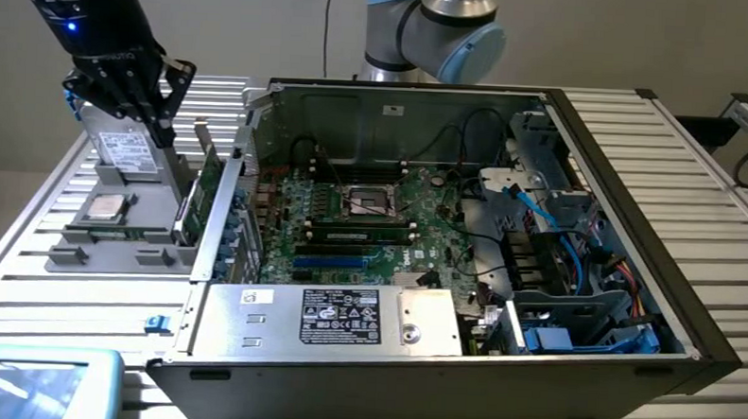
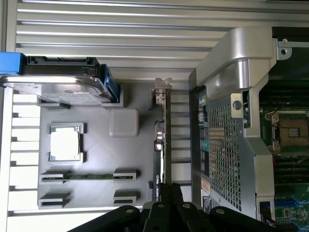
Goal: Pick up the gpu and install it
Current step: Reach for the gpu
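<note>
The gpu (image 1: 196, 197) stands on its edge in a slot of the grey parts tray (image 1: 145, 247), just outside the open computer case (image 1: 475, 223). It shows a green board face and a metal bracket at its far end. My black gripper (image 1: 163, 129) hangs above the tray, over the card's far end, apart from it. In the wrist view the gpu (image 2: 159, 145) appears as a thin upright strip, and my gripper (image 2: 169, 191) sits over one end of it with the fingertips pressed together and nothing between them.
The tray also holds a silver hard drive (image 2: 63, 87), a square processor (image 2: 65, 145) and a memory stick (image 2: 89, 176). Inside the case lie the green motherboard (image 1: 361, 218), cables and the power supply (image 1: 331, 317). The case wall (image 2: 227, 145) stands close beside the card.
</note>
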Action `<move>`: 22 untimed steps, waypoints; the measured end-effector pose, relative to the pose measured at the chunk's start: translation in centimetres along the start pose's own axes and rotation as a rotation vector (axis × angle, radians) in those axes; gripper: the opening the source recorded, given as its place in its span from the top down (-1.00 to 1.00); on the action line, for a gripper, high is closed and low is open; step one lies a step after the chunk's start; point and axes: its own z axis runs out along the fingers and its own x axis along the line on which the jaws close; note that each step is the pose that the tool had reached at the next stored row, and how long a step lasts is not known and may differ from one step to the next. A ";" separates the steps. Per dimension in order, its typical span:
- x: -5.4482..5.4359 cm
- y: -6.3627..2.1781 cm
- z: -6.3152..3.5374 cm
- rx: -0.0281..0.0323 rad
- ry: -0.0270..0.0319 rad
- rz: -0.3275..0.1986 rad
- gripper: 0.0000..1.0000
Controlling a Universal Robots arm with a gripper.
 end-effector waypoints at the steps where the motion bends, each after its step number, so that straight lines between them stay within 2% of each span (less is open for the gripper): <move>1: 0.0 0.00 0.01 0.0000 0.0000 0.000 0.76; 5: 0.0 0.00 0.04 0.0000 -0.0001 0.000 0.74; 6: 0.0 0.00 0.04 -0.0001 -0.0001 0.000 0.62; 7: 0.0 0.00 0.04 0.0000 -0.0001 0.000 0.62; 8: 0.0 0.00 0.04 0.0000 -0.0001 0.000 0.49; 9: 0.0 0.00 0.04 0.0000 -0.0001 0.000 0.49; 10: 0.0 0.00 0.05 0.0000 -0.0001 0.000 0.25; 12: 0.0 0.00 0.20 -0.0003 -0.0005 0.000 0.25; 13: 0.0 0.03 0.38 -0.0001 -0.0005 0.000 0.12; 22: 0.2 0.06 2.01 0.0001 -0.0002 0.000 0.12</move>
